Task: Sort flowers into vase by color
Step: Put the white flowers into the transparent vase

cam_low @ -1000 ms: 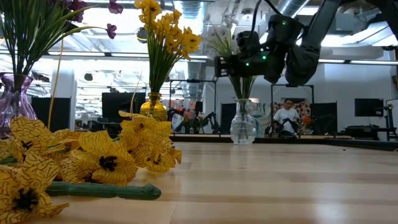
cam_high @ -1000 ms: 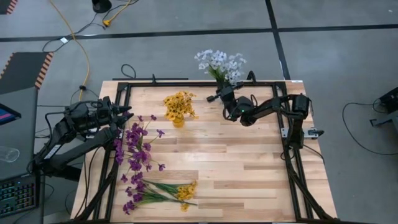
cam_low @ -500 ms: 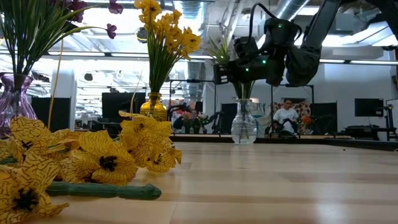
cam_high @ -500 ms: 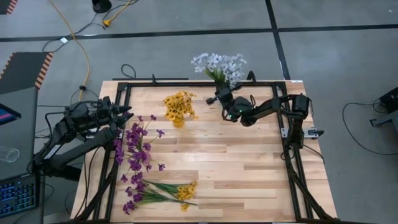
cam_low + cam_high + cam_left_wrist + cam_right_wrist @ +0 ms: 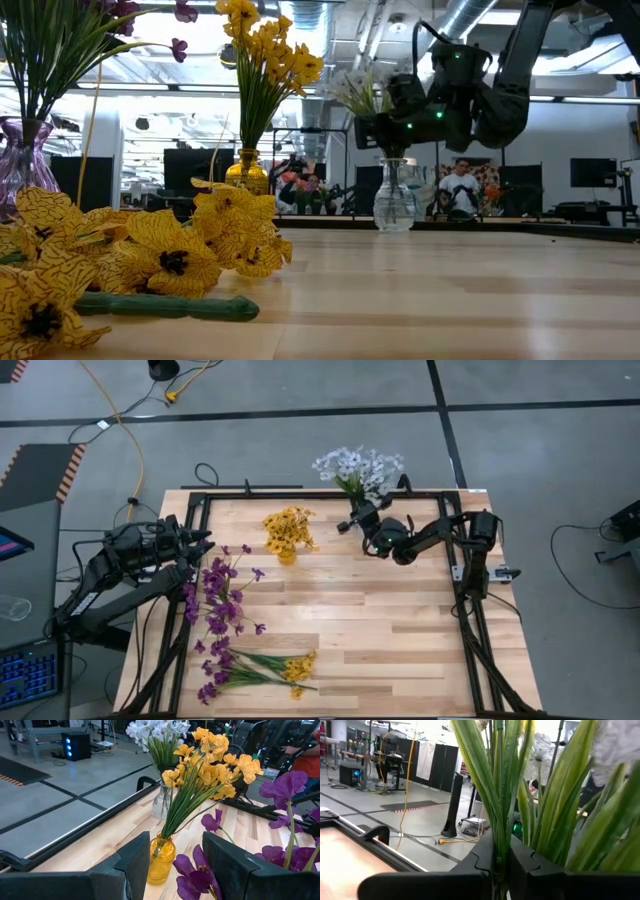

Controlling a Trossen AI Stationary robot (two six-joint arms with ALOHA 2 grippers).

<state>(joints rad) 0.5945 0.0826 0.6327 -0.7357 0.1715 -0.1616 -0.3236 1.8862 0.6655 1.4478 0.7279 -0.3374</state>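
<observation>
A bunch of white flowers (image 5: 358, 468) stands upright at the table's far edge. Its green stems run down into a clear vase (image 5: 394, 200), and my right gripper (image 5: 356, 518) is shut on them just above the vase's mouth. Yellow flowers (image 5: 288, 528) stand in an amber vase (image 5: 161, 862). Purple flowers (image 5: 218, 595) rise from a purple vase (image 5: 20, 160) at the left. Loose purple and yellow flowers (image 5: 255, 670) lie flat near the front edge. My left gripper (image 5: 175, 870) waits open at the left, holding nothing. My right gripper pinches the green stems (image 5: 499, 851) of the white bunch between its two fingers, below the blossoms. The fingers come about level from the table's right side and lie across the stems. The bunch stands upright with its lower stems inside the clear vase (image 5: 392, 175).
A black frame (image 5: 300, 495) runs round the wooden tabletop. The middle and right of the table (image 5: 400, 620) hold nothing. Beyond the far edge, a person (image 5: 460, 188) sits in the room.
My right gripper has sunk toward the clear vase with the white bunch and tipped a little, still shut on the stems. The bunch stands lower now, with its stems deeper in the vase.
</observation>
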